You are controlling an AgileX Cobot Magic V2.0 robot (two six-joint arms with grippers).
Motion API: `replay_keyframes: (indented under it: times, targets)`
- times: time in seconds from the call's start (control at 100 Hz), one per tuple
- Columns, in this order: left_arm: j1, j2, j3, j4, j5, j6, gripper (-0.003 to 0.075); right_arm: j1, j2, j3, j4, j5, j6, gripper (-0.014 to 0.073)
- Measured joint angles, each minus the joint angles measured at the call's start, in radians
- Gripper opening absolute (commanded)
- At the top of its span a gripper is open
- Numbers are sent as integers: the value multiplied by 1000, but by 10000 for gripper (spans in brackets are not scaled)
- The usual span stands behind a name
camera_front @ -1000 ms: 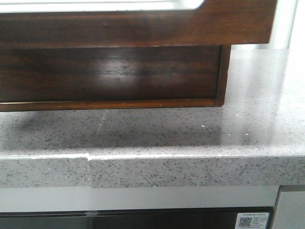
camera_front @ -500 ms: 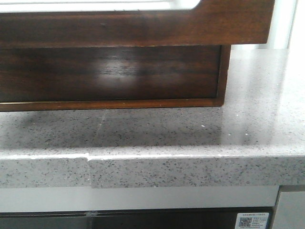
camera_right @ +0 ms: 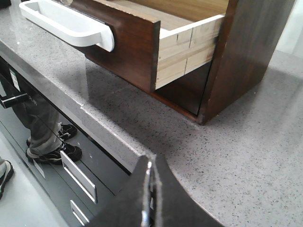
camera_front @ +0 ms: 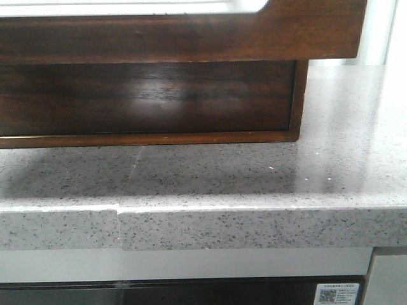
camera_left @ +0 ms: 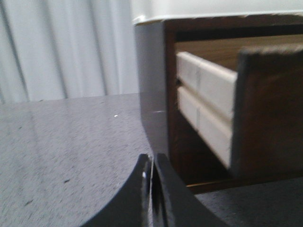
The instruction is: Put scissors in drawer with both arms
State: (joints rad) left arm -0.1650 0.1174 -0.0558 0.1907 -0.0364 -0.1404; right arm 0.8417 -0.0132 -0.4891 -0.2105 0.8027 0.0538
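Drawer [camera_right: 142, 47] pulled well out of wooden box [camera_right: 246, 52], overhanging speckled worktop [camera_right: 227, 142] toward its front edge. No scissors visible anywhere; direction from either hand and long axis impossible to tell. Left hand [camera_left: 152, 198] pressed together, empty, just beside box's left corner. Right hand [camera_right: 149, 198] likewise pressed together, empty, near worktop's front edge, off drawer's right side.

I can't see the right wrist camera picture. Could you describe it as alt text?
A dark brown wooden drawer stands pulled open from its box frame on a speckled grey countertop. The right gripper shows at the lower edge, fingers closed together, holding nothing. No scissors are visible.
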Motion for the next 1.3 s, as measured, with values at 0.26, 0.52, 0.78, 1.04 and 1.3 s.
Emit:
replay_keyframes:
  times: [0.26, 0.52, 0.78, 1.04, 1.3]
  targets:
    - [149, -122, 57, -77, -29, 0, -22, 0, 0, 2, 0, 1, 0, -61]
    - [219, -122, 57, -118, 36, 0, -22, 0, 0, 2, -1, 1, 2, -61]
    - [212, -122, 57, -143, 184, 0, -22, 0, 0, 2, -1, 1, 2, -61]
    - [189, -122, 57, -153, 364, 0, -22, 0, 0, 2, -1, 2, 2, -61]
    - [190, -122, 57, -154, 366, 0, -22, 0, 0, 2, -1, 2, 2, -61]
